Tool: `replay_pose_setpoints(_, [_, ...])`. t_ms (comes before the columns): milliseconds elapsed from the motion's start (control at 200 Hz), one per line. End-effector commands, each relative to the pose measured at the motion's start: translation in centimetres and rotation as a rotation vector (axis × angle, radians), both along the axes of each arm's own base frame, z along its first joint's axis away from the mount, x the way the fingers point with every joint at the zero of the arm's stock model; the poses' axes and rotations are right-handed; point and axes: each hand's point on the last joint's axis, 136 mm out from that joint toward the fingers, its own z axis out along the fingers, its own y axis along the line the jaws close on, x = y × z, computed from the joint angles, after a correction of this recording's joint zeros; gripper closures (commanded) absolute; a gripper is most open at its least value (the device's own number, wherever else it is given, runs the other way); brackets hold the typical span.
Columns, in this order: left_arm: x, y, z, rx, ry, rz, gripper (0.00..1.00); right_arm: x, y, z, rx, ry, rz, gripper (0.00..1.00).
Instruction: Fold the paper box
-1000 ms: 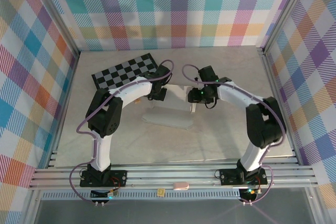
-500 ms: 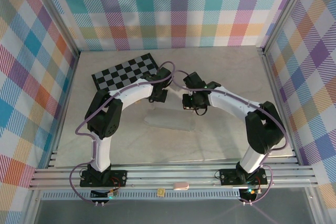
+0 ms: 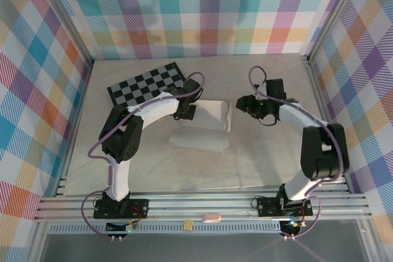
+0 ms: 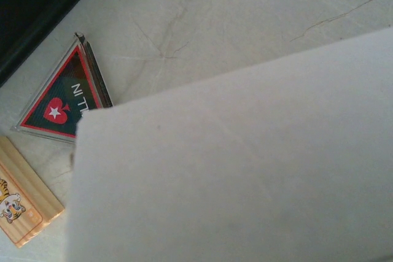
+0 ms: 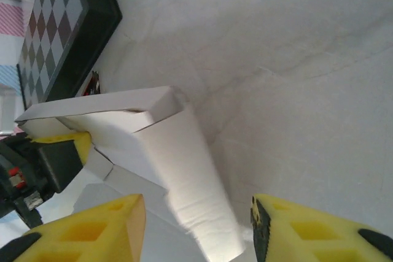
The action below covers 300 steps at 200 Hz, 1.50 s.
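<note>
A black-and-grey checkered board point(image 3: 147, 83) lies at the far left of the pale marbled desk point(image 3: 264, 157). In the left wrist view, a clear triangular tag point(image 4: 64, 99) (red border, heart with a star) lies flat just beside a small wooden block point(image 4: 21, 197) bearing a cartoon tiger. Plaid walls point(image 3: 202, 10) surround the desk.

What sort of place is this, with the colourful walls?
Probably a robot test cell: a table boxed in by plaid walls, two arms bolted to a metal rail, and a checkered board.
</note>
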Motion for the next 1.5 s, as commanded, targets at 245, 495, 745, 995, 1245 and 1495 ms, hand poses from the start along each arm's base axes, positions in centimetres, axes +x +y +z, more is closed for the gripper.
replay_pose_setpoints(245, [-0.5,1.4,-1.3,0.039,0.063,0.000,1.00,-1.2,4.0,-2.3,0.303,0.020,0.190,0.43])
replay_pose_setpoints(495, [-0.4,1.5,-1.2,0.045,0.064,-0.003,1.00,-2.0,3.5,-1.7,0.250,-0.003,0.163,0.42])
replay_pose_setpoints(745, [-0.1,1.2,-1.2,0.035,0.061,-0.002,1.00,-4.2,3.7,-3.9,-0.189,0.049,0.231,0.36])
replay_pose_setpoints(995, [-0.1,1.3,-1.2,0.041,0.061,-0.008,1.00,-4.0,3.0,-5.8,-0.445,0.094,0.225,0.47])
replay_pose_setpoints(1245, [-0.1,1.3,-1.0,0.043,0.057,-0.012,1.00,-3.5,3.0,-5.5,-0.575,0.098,0.214,0.59])
replay_pose_setpoints(1495, [0.0,1.4,-0.8,0.048,0.050,-0.014,1.00,-3.7,3.5,-3.5,-0.564,0.055,0.194,0.95])
